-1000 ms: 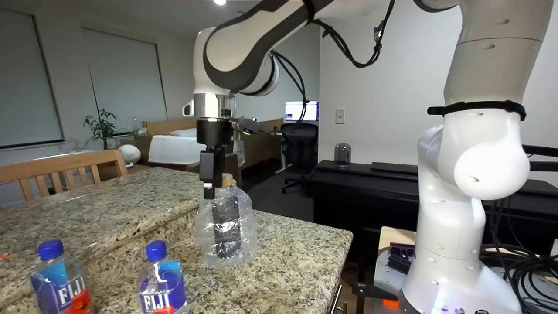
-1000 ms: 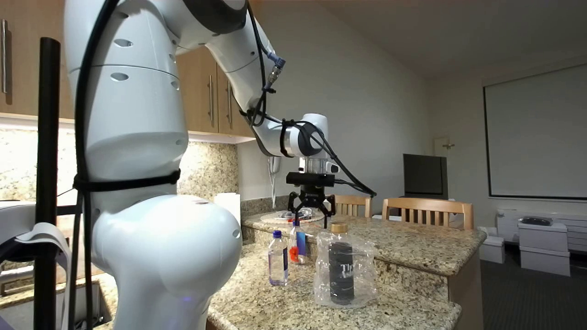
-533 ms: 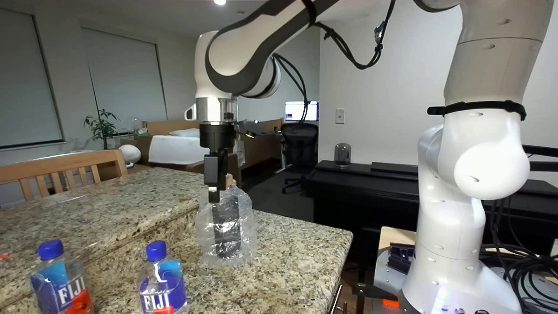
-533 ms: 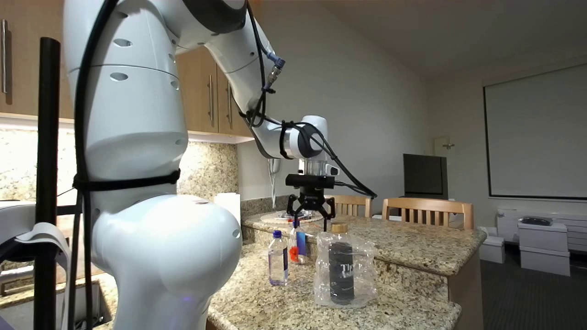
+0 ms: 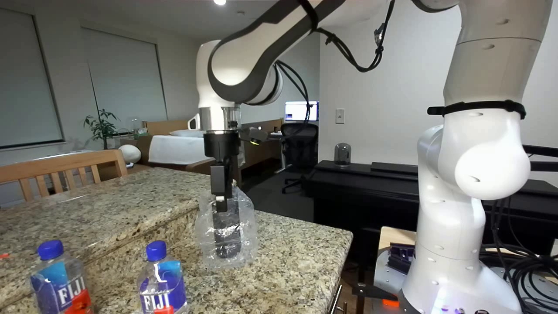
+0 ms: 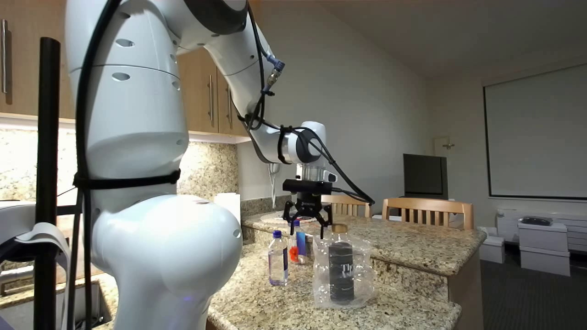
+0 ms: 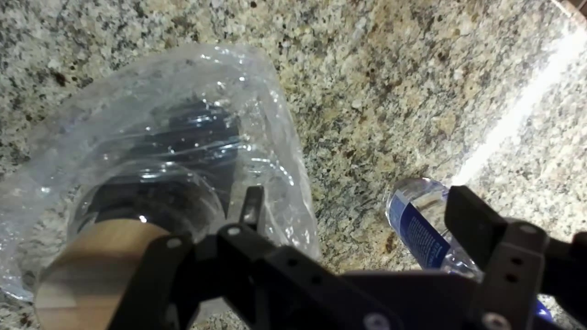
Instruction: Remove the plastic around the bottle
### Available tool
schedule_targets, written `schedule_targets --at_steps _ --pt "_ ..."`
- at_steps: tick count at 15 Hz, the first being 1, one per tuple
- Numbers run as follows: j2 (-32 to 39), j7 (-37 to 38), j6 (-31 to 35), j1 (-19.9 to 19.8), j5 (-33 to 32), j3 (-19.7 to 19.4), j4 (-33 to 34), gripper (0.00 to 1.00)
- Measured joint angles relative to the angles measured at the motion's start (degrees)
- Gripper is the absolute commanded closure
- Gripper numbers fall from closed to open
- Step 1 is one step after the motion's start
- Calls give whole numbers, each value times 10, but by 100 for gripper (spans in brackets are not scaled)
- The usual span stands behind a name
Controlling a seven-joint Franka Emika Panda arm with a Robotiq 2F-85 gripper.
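In the wrist view, open worktop (image 7: 362,119) narrows from the upper right to a mid-frame gap; the plastic (image 7: 266,151) around the bottle (image 7: 197,146) blocks the left, a water bottle (image 7: 422,233) the lower right.

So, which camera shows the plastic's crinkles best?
The wrist view: the plastic is largest there, creases glinting, though the gripper covers part and the picture's left edge crops it. Both exterior views show it smaller, around the dark bottle.
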Motion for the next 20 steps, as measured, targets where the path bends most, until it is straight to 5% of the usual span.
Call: schedule_targets --at_steps 7,13,20 --pt "6 0 5 10 -3 9 -4 0" --pt "9 2 54 11 -108 31 -12 0" --pt "15 3 69 24 -157 45 -20 0"
